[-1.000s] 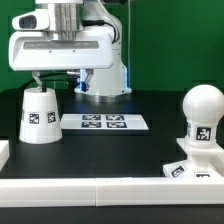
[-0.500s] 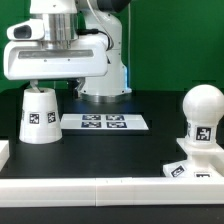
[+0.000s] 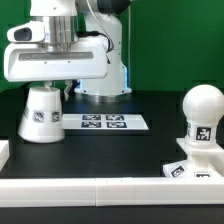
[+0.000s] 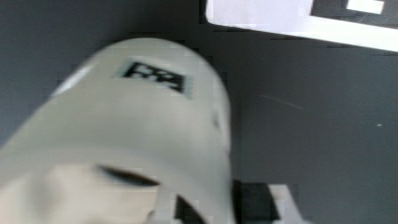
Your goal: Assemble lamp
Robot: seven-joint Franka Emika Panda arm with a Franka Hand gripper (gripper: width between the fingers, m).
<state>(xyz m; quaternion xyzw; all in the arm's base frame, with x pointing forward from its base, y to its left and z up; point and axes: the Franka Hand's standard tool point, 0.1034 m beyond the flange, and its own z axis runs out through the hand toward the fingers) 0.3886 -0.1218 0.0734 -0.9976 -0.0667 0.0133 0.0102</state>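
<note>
The white cone-shaped lamp shade (image 3: 42, 115) stands at the exterior view's left, tipped to one side, with a tag on its wall. My gripper (image 3: 48, 88) is right above it, its jaws closed over the shade's top rim. In the wrist view the shade (image 4: 143, 130) fills much of the picture's left half, and its wall runs between my fingers (image 4: 267, 200). The rounded bulb (image 3: 203, 104) stands upright on the flat square base (image 3: 190, 170) at the exterior view's right, far from my gripper.
The marker board (image 3: 105, 122) lies flat on the black table beside the shade; its corner also shows in the wrist view (image 4: 285, 15). A low white rail (image 3: 110, 190) runs along the front edge. The arm's base (image 3: 100, 80) stands behind.
My gripper came down onto the shade's top and moved toward the exterior view's left. The shade stood upright before and now leans to one side.
</note>
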